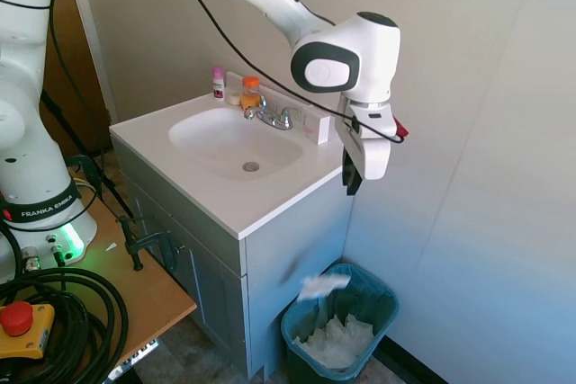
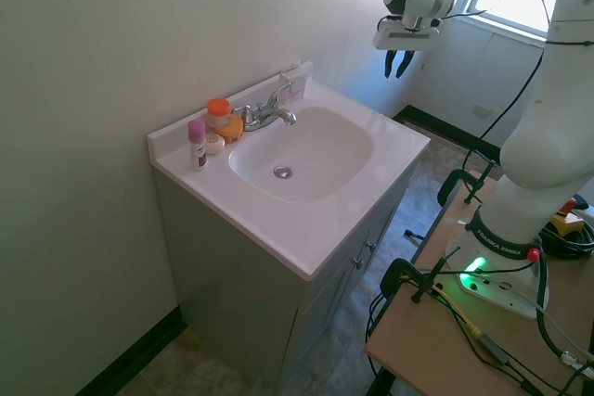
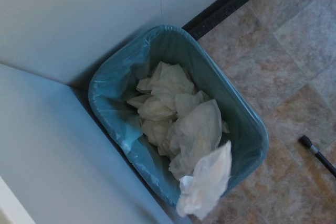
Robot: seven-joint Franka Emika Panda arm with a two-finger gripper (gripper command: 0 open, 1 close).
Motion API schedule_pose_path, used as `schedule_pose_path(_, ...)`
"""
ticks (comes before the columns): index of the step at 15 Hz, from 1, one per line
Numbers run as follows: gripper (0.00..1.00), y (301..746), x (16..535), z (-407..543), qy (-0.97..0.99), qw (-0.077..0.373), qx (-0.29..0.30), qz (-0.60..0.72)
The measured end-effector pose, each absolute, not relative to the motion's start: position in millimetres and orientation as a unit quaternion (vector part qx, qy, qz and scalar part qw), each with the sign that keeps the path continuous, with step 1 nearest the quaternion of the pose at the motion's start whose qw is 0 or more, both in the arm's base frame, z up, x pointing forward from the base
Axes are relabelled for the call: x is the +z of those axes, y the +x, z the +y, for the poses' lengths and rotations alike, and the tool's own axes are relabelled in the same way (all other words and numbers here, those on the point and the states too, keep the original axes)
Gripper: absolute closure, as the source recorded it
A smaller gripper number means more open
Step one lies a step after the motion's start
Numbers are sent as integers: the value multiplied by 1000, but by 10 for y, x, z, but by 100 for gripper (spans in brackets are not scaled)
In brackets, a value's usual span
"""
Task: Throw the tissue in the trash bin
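Note:
The tissue (image 1: pixel 322 286), a small white wad, is free of my gripper. It shows at the far left rim of the teal trash bin (image 1: pixel 382 299), and I cannot tell whether it is in the air or resting on the rim. In the wrist view the tissue (image 3: pixel 207 182) lies over the bin's edge (image 3: pixel 254 129). My gripper (image 1: pixel 349 182) hangs high above the bin beside the vanity, fingers pointing down. From the other side the gripper (image 2: pixel 399 64) stands open and empty. A heap of white paper wads (image 3: pixel 176 111) fills the bin's bottom.
The white vanity top (image 1: pixel 270 200) with its sink, faucet (image 1: pixel 270 116) and small bottles (image 1: pixel 219 83) stands just left of the gripper. Walls close off the corner behind the bin. A black rod (image 3: pixel 317 153) lies on the tiled floor nearby.

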State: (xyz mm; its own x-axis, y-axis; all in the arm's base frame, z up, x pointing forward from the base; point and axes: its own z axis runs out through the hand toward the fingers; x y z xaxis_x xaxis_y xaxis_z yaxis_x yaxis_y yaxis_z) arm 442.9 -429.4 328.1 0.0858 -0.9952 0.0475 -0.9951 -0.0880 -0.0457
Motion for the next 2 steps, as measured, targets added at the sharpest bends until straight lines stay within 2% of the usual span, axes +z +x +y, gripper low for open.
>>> schedule_pose_path(2,0,4332,3661,-4311,-736,13,-53,675)
